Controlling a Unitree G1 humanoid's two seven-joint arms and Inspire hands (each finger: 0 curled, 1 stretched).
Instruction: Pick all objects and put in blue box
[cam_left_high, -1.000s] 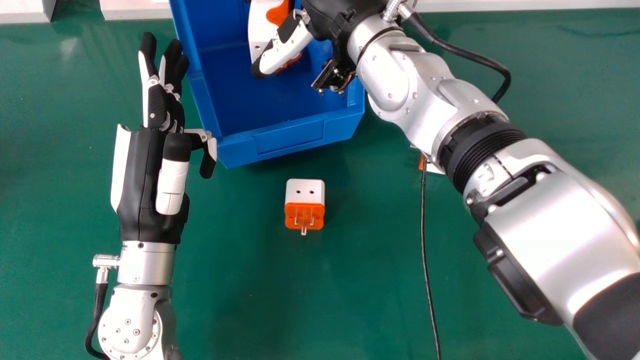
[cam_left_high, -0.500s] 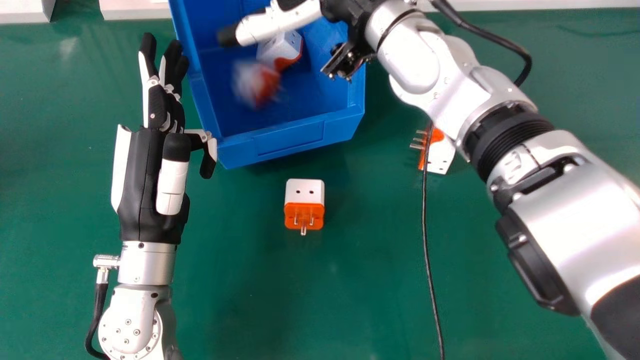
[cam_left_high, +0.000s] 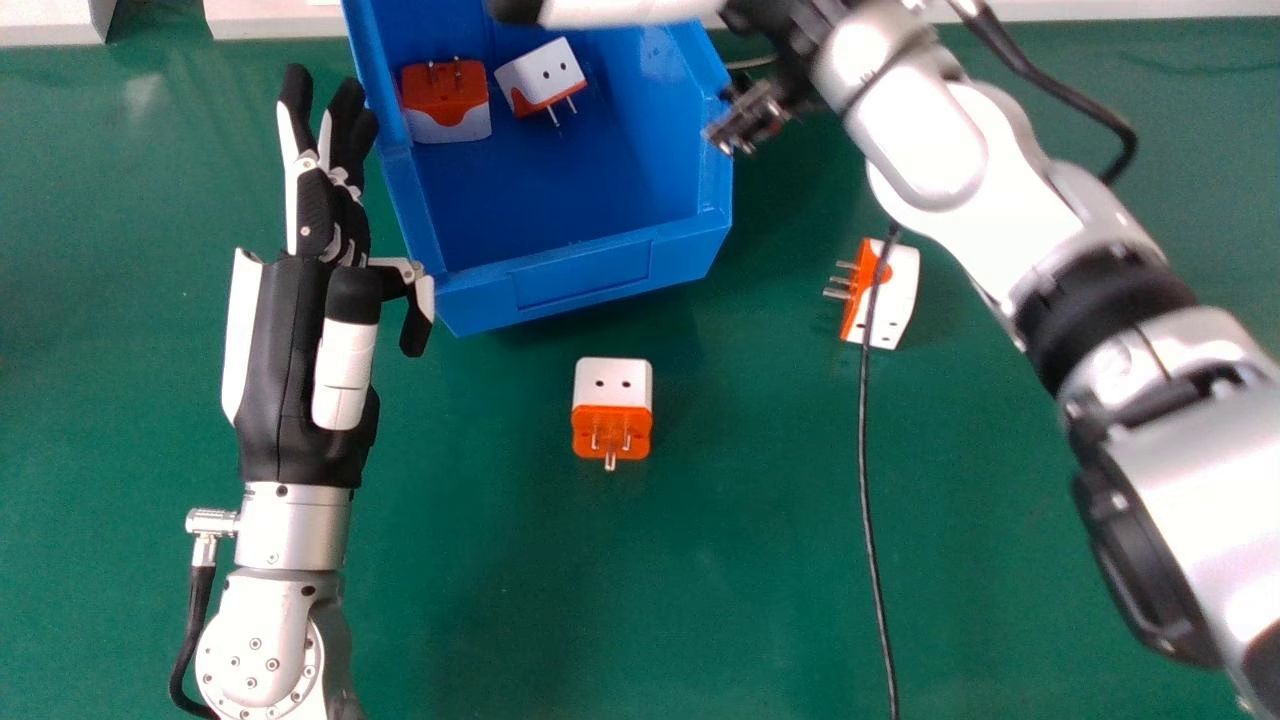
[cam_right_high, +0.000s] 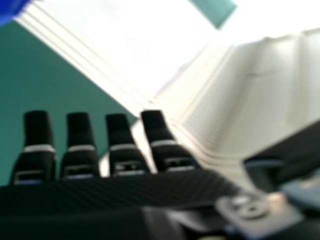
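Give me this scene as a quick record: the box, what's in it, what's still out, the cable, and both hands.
container: blue box
in box: left adapter by the left wall; tilted adapter beside it
on table: near adapter, prongs toward the robot; right adapter, right of the box
cable: black cable, crossing the right adapter
left hand: closed, left of the box
right hand: open, over the box's far part
still to box: two adapters
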